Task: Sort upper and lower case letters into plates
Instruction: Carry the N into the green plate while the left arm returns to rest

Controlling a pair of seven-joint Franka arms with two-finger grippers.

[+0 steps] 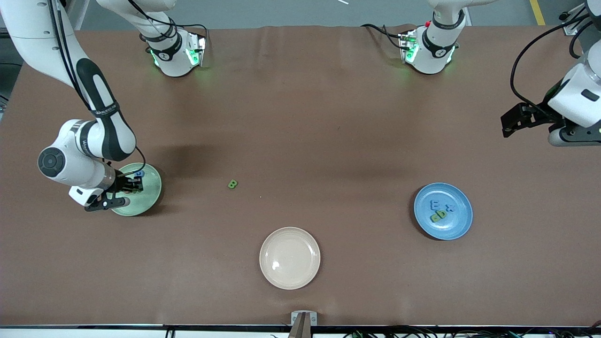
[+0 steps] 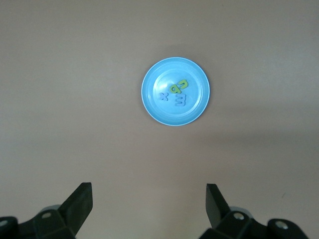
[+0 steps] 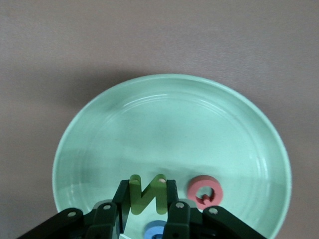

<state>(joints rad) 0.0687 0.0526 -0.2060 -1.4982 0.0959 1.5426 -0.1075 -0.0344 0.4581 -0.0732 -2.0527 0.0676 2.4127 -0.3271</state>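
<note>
The green N (image 3: 147,194) stands pinched upright in the right tool (image 3: 148,199), just above the floor of the mint green plate (image 3: 239,129), beside a pinkish red Q (image 3: 204,191). So the coming move looks like straight down and let go. The left tool (image 2: 149,204) waits, fingers spread, high over the desk (image 1: 328,117), well apart from the blue plate (image 1: 458,225).

It looked like a robotics lab: two white jointed robot arms (image 1: 94,136) were bolted by green-lit bases (image 1: 176,54) to a long table under a plain brown cloth (image 1: 300,117), black cables (image 1: 530,51) trailing, grey floor with a yellow line (image 1: 536,11).
</note>
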